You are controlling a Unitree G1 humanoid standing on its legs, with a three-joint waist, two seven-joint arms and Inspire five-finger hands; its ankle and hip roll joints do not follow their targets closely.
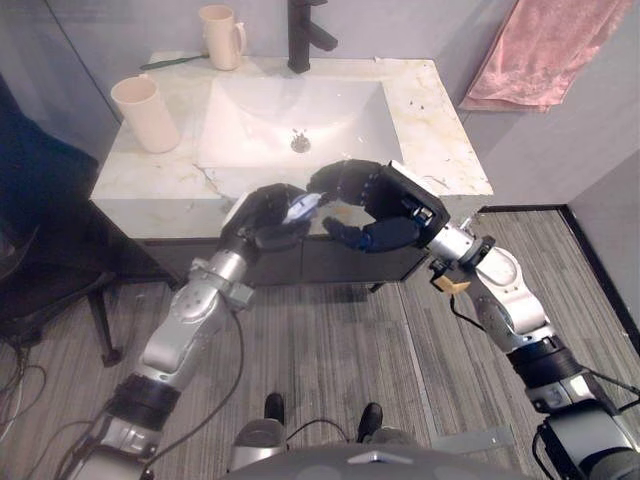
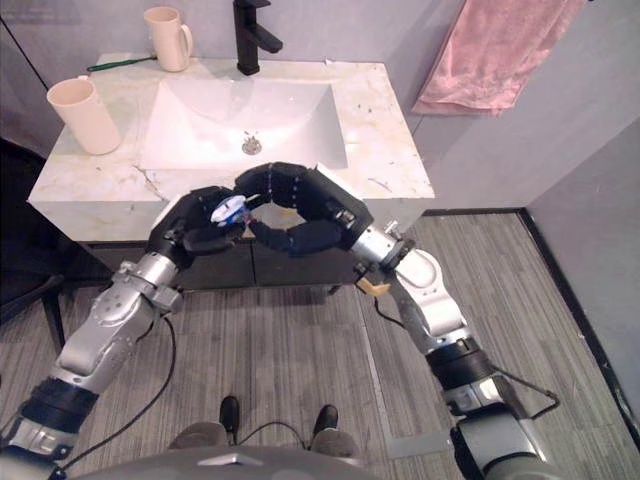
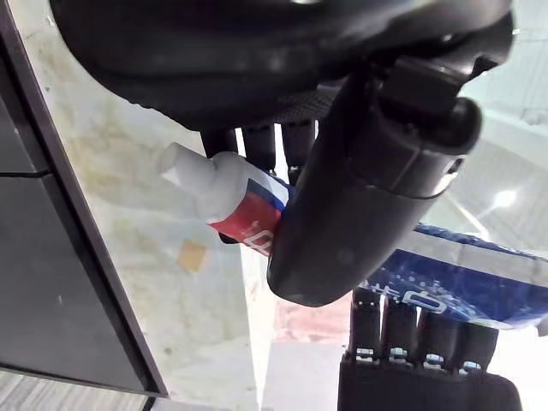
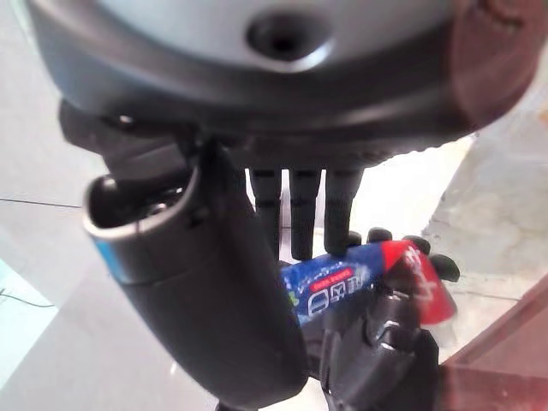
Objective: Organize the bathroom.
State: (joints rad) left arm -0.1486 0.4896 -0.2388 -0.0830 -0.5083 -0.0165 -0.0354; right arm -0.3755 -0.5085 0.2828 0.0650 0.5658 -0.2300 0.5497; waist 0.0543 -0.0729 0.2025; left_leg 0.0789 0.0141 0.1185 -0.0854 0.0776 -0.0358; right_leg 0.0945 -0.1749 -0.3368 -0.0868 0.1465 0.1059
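Over the front edge of the marble worktop [image 1: 150,175], the left hand [image 1: 262,215] and right hand [image 1: 372,205] meet, the left curled around a toothpaste tube [image 3: 248,205], the right open near its end. Poorly timed release could drop it to the floor.

We observe white print on the blue toothpaste tube [image 4: 342,282] between both hands; no characters legible.

Head stereo pair looking down at vanity [image 1: 440,150], wrist cameras close, sharing toothpaste tube [image 3: 248,201]
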